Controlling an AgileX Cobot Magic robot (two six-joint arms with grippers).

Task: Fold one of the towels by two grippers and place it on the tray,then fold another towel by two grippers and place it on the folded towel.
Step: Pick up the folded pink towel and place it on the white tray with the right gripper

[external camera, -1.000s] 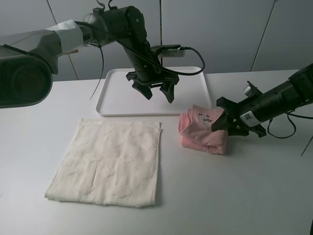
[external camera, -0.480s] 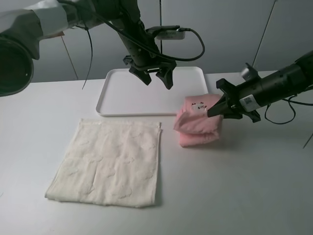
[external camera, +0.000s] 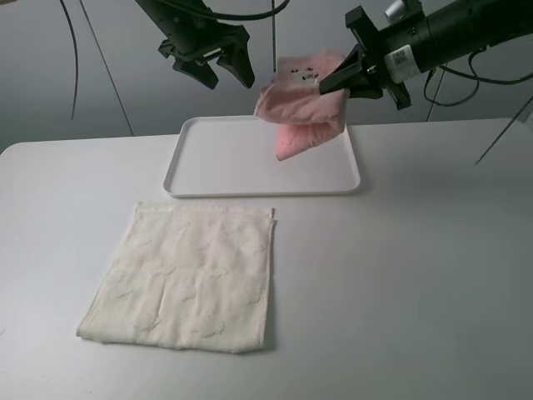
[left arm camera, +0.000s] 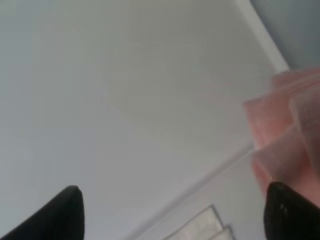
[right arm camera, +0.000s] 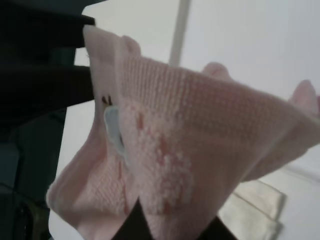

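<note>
Right claw pinches the folded pink towel in air above the tray, not yet placed; left claw hangs open; cream towel near the tray lies unfolded

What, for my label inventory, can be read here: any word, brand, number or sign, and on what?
No text is legible.
Print on the white sticker on the right arm: too small to read.
Dark marks on the pink towel: blurred, no letters made out.
</note>
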